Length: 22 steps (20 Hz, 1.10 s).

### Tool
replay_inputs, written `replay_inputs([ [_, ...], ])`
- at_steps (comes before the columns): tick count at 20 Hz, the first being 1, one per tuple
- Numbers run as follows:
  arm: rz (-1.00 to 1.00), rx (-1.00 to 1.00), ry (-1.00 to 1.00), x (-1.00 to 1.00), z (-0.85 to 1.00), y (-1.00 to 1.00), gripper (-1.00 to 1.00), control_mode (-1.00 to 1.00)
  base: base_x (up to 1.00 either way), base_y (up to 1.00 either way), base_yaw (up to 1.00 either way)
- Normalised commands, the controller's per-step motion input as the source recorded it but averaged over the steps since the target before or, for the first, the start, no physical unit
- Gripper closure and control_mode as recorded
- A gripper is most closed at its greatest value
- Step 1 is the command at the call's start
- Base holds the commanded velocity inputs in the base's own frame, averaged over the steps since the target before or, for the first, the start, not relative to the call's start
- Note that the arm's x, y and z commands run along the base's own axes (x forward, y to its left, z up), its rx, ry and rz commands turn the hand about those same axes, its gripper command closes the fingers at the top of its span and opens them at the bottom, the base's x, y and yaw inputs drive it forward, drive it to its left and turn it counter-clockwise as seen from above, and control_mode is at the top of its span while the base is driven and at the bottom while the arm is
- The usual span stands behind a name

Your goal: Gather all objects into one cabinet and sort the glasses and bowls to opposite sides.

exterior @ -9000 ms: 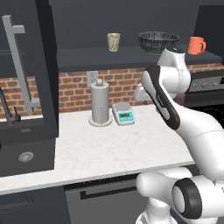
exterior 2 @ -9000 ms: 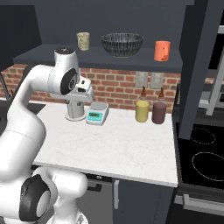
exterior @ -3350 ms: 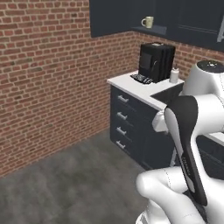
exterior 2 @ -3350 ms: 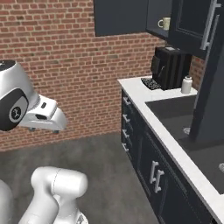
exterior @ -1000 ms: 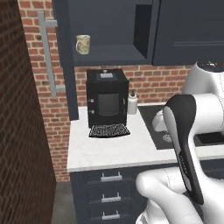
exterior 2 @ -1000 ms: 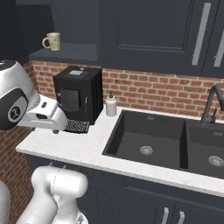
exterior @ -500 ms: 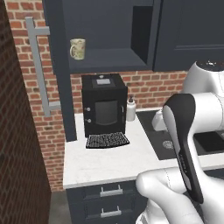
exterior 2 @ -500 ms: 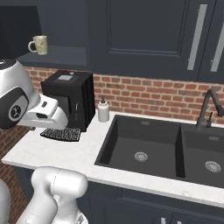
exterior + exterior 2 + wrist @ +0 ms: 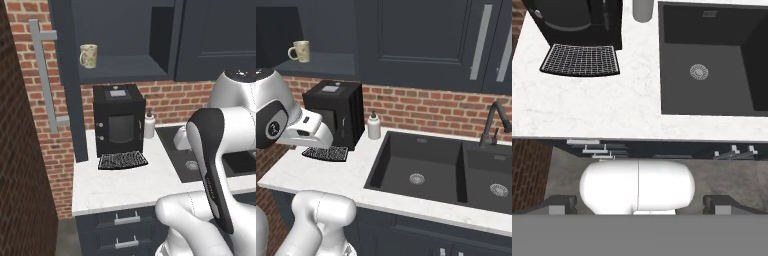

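Sitting alone on the dark shelf (image 9: 125,67) of an open navy wall cabinet (image 9: 120,30) is the beige patterned mug with a handle (image 9: 88,55), up at the left end above a boxy black coffee machine (image 9: 119,125) with its gridded drip tray (image 9: 122,160). Half a second ago the mug stood in almost the same place and at the same size in the left base view; the whole scene has stayed put, which I take as the base standing still. The tall cabinet door with its long grey bar handle (image 9: 44,80) stands swung open beside the mug. On the white marble worktop (image 9: 125,182) a small pale soap bottle (image 9: 149,125) stands just beside the machine, and a black double sink (image 9: 421,170) lies further right. The hand (image 9: 640,204) is held higher than the worktop, looking down over the worktop edge, its fingers spread wide and holding nothing. I judge the robot is lining up on this mug to fetch it, with the arm not yet raised towards the shelf.
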Motion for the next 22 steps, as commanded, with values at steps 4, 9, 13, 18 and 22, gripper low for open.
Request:
replay_inputs([
  [4, 0.0, 0.0, 0.0, 0.0, 0.0, 0.0, -1.0, 1.0, 0.08, -0.08, -0.01],
  [9, 0.0, 0.0, 0.0, 0.0, 0.0, 0.0, -1.0, 1.0, -0.06, -0.13, -0.14],
  [13, 0.0, 0.0, 0.0, 0.0, 0.0, 0.0, -1.0, 1.0, -0.01, 0.0, -0.24],
  [18, 0.0, 0.0, 0.0, 0.0, 0.0, 0.0, -1.0, 1.0, 0.0, 0.0, -0.23],
  [22, 0.0, 0.0, 0.0, 0.0, 0.0, 0.0, -1.0, 1.0, 0.0, 0.0, -0.03],
])
